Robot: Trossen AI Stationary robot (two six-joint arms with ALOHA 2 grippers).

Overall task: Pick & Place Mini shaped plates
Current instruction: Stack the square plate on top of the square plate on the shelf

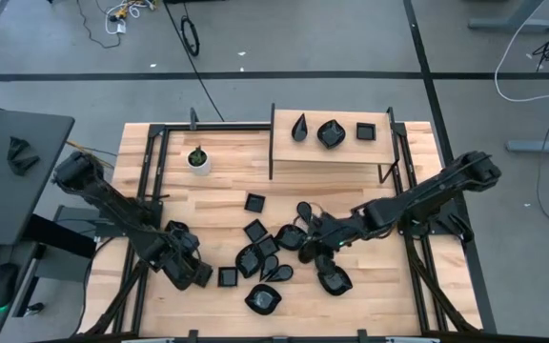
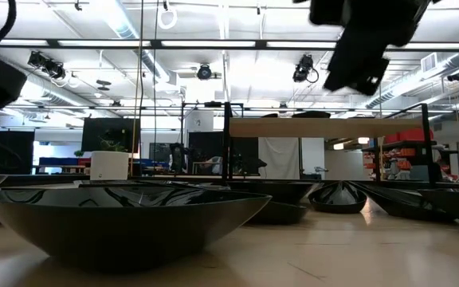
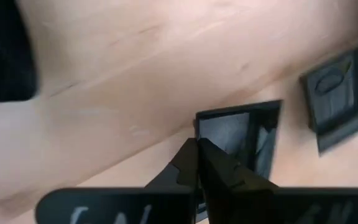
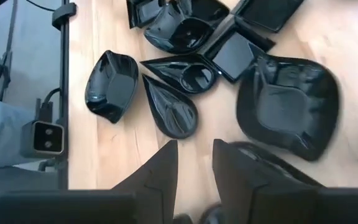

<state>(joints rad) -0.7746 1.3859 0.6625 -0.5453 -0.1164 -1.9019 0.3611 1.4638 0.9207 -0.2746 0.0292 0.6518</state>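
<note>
Several glossy black mini plates (image 1: 273, 250) lie in a loose pile at the table's middle and near side. My left gripper (image 3: 197, 144) is shut and sits low at the near left (image 1: 201, 274), its tips at the rim of a lone square plate (image 3: 238, 132), (image 1: 228, 276). My right gripper (image 4: 194, 158) is open and hovers over the pile's right part (image 1: 311, 243). It stands high above the table in the low view (image 2: 365, 36). Beyond its fingers lie a teardrop plate (image 4: 173, 109) and a large rounded square plate (image 4: 288, 106). My left gripper has its shut fingertips (image 3: 191, 152) at the corner of the square plate's rim (image 3: 199, 121), coming in slanting from the table's left. Whether they touch the rim I cannot tell. The plate is just off the table.
A raised wooden shelf (image 1: 284, 157) at the far side carries a teardrop plate (image 1: 300, 127), a rounded plate (image 1: 331, 133) and a square plate (image 1: 365, 131). A small white pot with a green plant (image 1: 197, 159) stands far left. Black frame rails (image 1: 149, 181) run along both table sides.
</note>
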